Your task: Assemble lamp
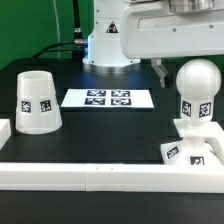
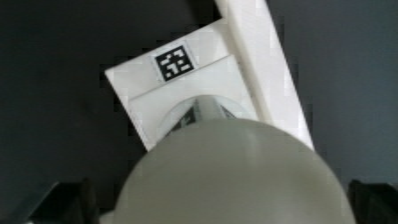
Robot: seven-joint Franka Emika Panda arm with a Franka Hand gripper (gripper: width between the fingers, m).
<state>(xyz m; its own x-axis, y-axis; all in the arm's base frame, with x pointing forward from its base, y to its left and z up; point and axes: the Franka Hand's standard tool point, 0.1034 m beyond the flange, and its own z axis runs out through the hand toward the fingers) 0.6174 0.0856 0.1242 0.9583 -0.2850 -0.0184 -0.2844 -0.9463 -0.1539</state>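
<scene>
The rounded bulb [image 1: 197, 85] stands upright with its neck in the flat square base [image 1: 178, 150] at the exterior view's right, next to the front rail. The tapered shade [image 1: 35, 101] stands apart at the exterior view's left. The gripper's hand [image 1: 193, 6] shows at the top right, straight above the bulb, with one finger visible just left of the dome. In the wrist view the bulb's dome [image 2: 231, 165] fills the foreground, with the tagged base [image 2: 175, 66] beyond it. My gripper [image 2: 214, 208] is open, its dark fingers [image 2: 61, 203] on either side of the dome with gaps between.
The marker board [image 1: 108, 98] lies mid-table in front of the arm's pedestal [image 1: 108, 45]. A long white rail [image 1: 100, 176] runs along the front edge and shows in the wrist view [image 2: 267, 70] beside the base. A short rail piece [image 1: 4, 130] sits at the left.
</scene>
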